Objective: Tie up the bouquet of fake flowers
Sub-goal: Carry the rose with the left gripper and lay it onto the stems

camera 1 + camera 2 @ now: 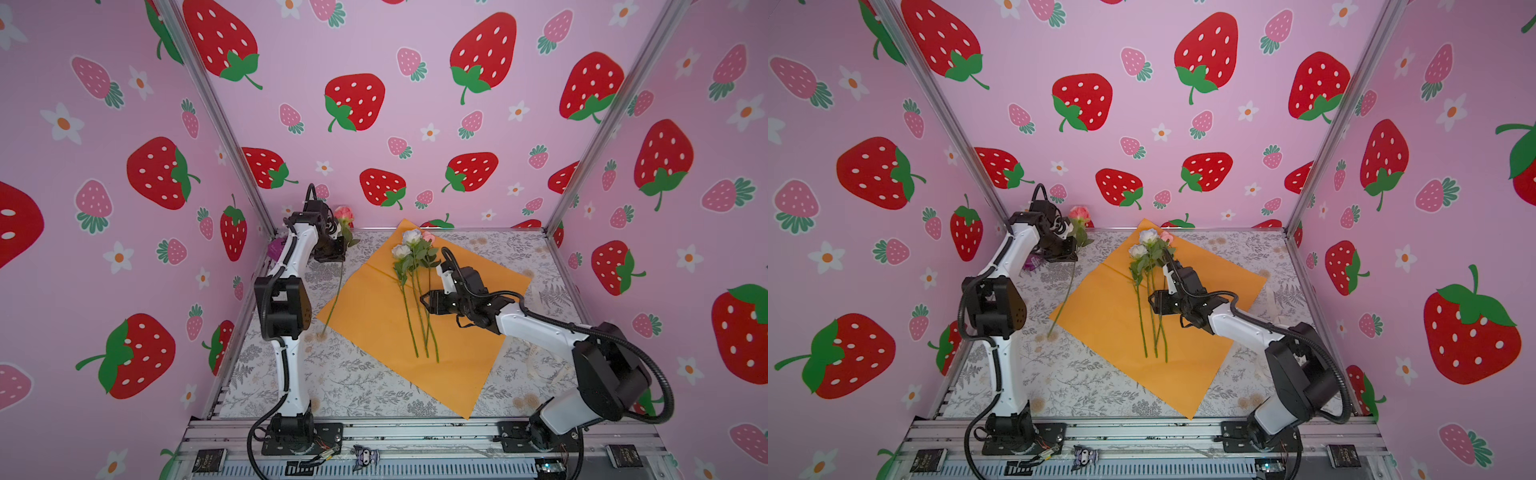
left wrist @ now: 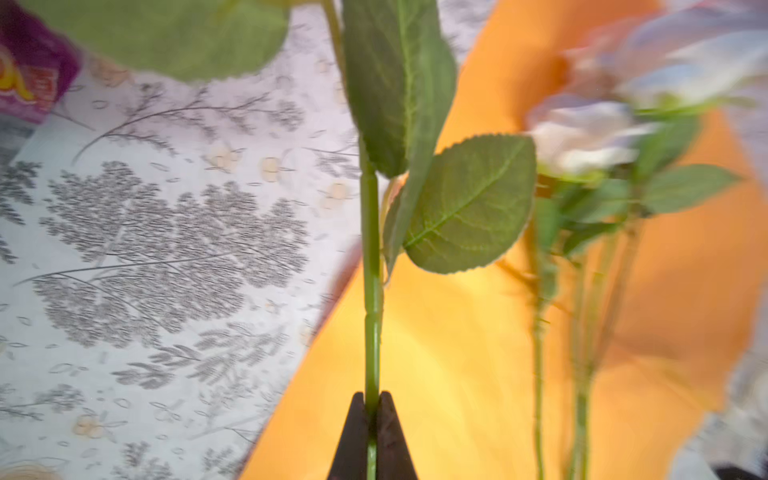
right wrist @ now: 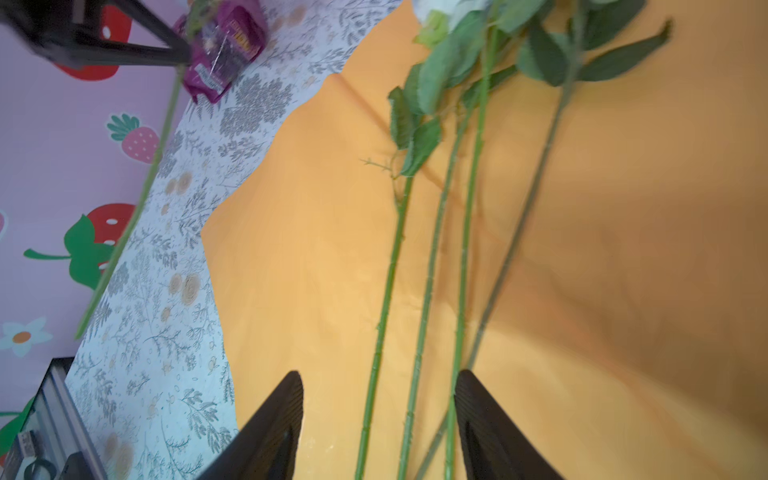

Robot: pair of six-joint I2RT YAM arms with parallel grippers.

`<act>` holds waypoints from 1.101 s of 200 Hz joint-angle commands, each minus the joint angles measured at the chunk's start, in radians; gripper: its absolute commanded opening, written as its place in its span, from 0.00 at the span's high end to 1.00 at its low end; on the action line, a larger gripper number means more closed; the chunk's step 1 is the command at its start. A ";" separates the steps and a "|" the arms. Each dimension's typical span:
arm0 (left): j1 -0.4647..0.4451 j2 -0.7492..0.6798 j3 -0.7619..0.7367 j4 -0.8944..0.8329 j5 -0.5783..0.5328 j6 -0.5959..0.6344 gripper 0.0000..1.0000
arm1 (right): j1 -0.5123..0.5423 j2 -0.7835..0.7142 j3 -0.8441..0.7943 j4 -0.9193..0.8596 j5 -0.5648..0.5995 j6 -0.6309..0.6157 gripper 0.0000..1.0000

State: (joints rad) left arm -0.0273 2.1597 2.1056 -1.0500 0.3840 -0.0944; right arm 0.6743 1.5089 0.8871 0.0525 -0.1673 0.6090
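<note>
The desk (image 1: 353, 382), covered in a grey leaf-patterned cloth, is seen from above in both top views. The orange wrapping paper (image 1: 374, 316) (image 1: 1100, 320) is spread flat on it and turned like a diamond, with one corner at the desk's far edge and the opposite corner at its near edge. On the middle of the paper the lying roses (image 1: 415, 286) (image 1: 1148, 291) are laid side by side and almost parallel. Their long axis runs from the far edge to the near edge, with the white and pink heads toward the far edge and the cut ends toward the near edge. A separate pink rose (image 1: 344, 214) (image 1: 1079, 212) is held off the paper near the desk's far left corner. It is tilted but closer to level, head up, with its long stem slanting down to the paper's left corner. Whether the stem tip touches the desk cannot be told. The left gripper (image 1: 334, 254) (image 2: 372, 409) is clamped on this stem below the leaves, the jaws pressed together on it. The right gripper (image 1: 424, 300) (image 3: 378, 415) is placed at the right side of the lying roses, about halfway along their stems. Its jaws are spread wide, and in the right wrist view four stems are seen passing between them, none gripped. A purple packet (image 1: 276, 248) (image 3: 224, 45) is left at the far left corner, behind the left arm.
</note>
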 commanded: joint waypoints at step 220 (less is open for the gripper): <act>-0.542 0.060 -0.168 0.573 -0.019 -0.394 1.00 | -0.186 -0.147 -0.228 0.034 -0.088 0.063 0.38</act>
State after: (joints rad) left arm -0.5446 2.2242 1.8679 -0.4454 0.4149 -0.5537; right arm 0.4973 1.3476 0.6701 0.0746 -0.2443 0.6758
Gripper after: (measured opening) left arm 0.053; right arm 0.620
